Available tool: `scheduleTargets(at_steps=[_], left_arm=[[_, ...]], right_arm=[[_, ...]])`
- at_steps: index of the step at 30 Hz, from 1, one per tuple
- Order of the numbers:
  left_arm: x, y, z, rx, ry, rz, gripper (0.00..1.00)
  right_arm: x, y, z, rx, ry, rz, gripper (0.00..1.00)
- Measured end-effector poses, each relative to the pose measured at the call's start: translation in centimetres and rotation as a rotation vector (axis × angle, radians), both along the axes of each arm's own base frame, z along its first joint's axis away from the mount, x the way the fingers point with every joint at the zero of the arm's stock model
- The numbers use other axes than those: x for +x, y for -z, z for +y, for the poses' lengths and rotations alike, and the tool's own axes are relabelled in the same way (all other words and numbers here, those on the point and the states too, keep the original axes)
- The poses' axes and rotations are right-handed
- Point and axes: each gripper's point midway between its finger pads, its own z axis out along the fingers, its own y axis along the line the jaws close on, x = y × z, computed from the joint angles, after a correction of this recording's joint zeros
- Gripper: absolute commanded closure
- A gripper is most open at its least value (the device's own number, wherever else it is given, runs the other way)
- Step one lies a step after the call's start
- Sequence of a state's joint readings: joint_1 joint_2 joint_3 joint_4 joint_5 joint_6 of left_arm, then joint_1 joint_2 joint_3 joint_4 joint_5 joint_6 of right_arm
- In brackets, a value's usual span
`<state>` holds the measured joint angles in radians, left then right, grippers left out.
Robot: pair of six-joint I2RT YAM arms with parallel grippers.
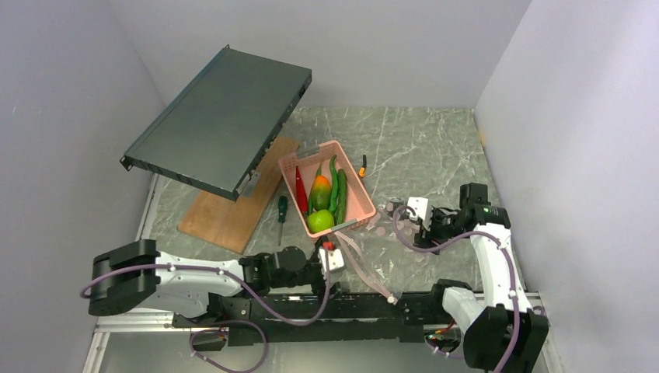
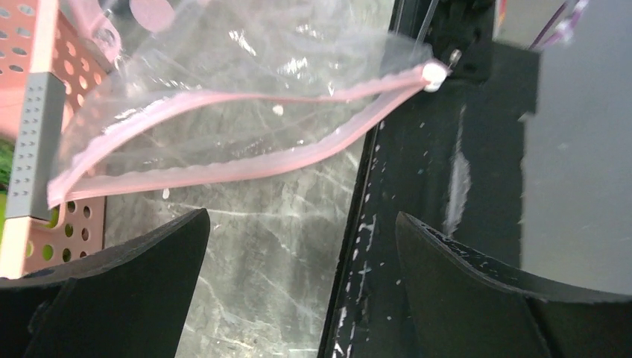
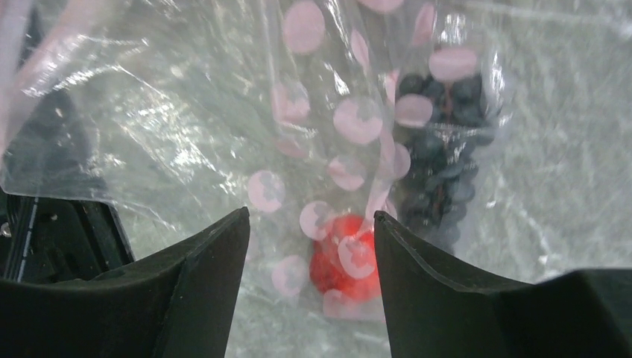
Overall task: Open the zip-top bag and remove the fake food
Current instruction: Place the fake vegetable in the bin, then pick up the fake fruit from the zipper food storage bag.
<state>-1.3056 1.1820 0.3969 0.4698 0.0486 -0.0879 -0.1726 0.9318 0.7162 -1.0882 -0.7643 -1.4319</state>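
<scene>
The zip-top bag (image 1: 371, 247) lies flat on the table between the pink basket and my right arm. In the left wrist view its two pink zip strips (image 2: 223, 160) are parted, with a white end piece (image 2: 434, 73). My left gripper (image 2: 302, 224) is open and empty just short of the strips. In the right wrist view a dark grape bunch (image 3: 440, 149) and a red piece (image 3: 343, 257) sit inside the pink-dotted bag (image 3: 186, 112). My right gripper (image 3: 311, 216) is open above the red piece. A lime-green apple (image 1: 319, 221), green pods (image 1: 336, 186) and a red chili (image 1: 301, 185) lie in the basket.
The pink perforated basket (image 1: 359, 190) stands mid-table. A green-handled screwdriver (image 1: 281, 210) lies left of it beside a wooden board (image 1: 225, 210). A dark flat metal case (image 1: 217, 120) leans over the back left. A small orange-tipped item (image 1: 363, 165) lies right of the basket.
</scene>
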Motion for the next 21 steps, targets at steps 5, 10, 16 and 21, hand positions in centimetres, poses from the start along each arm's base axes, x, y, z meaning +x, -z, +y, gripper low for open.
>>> scheduleTargets(at_steps=[5,10,16,21], left_arm=[[-0.1,3.1,-0.4,0.114,0.003,-0.141,0.04],[1.2,4.3,-1.1,0.160,-0.043,-0.224,0.08],[2.5,3.6,-2.1,0.115,-0.094,-0.278,0.18],[2.7,3.1,-2.8,0.077,-0.104,-0.296,0.21]], right_arm=[[0.5,1.6,-2.3,-0.086,0.100,0.105,0.40],[0.9,2.0,-4.8,-0.164,0.158,0.141,0.39],[1.0,2.5,-7.4,-0.267,0.078,0.107,0.38],[1.2,3.9,-7.8,-0.307,-0.080,0.094,0.43]])
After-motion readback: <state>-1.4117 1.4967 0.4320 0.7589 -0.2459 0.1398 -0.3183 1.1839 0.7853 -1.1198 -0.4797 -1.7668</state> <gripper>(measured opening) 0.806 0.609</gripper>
